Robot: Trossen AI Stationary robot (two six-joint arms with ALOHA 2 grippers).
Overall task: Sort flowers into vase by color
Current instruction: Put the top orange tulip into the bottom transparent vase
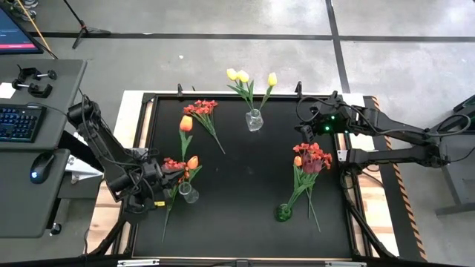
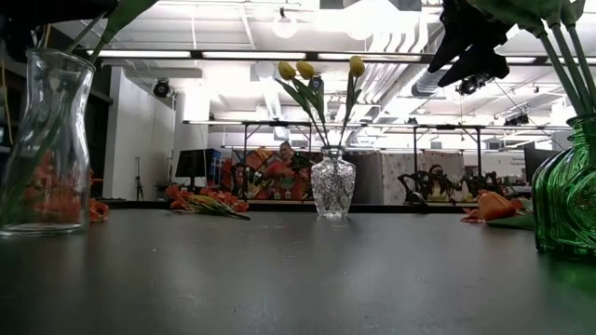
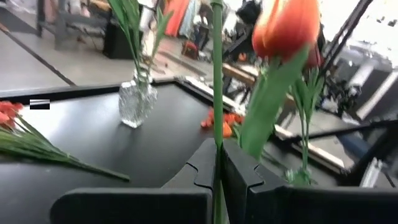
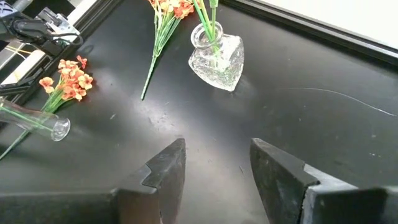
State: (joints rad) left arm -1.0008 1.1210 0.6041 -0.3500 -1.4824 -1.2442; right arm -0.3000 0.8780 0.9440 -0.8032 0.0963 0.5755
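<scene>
Left gripper clamped on orange tulip stem, bloom cut off at the frame edge. Right gripper parted, empty, above the table.

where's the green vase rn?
High view: green vase sits front-right on the black table, holding red and maroon tulips, below the right tool.

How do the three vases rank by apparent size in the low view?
1. Tall clear glass vase
2. Green glass vase, cropped by the frame
3. Small cut-crystal vase

The first two sit nearer the camera, so true sizes are unsure.
</scene>
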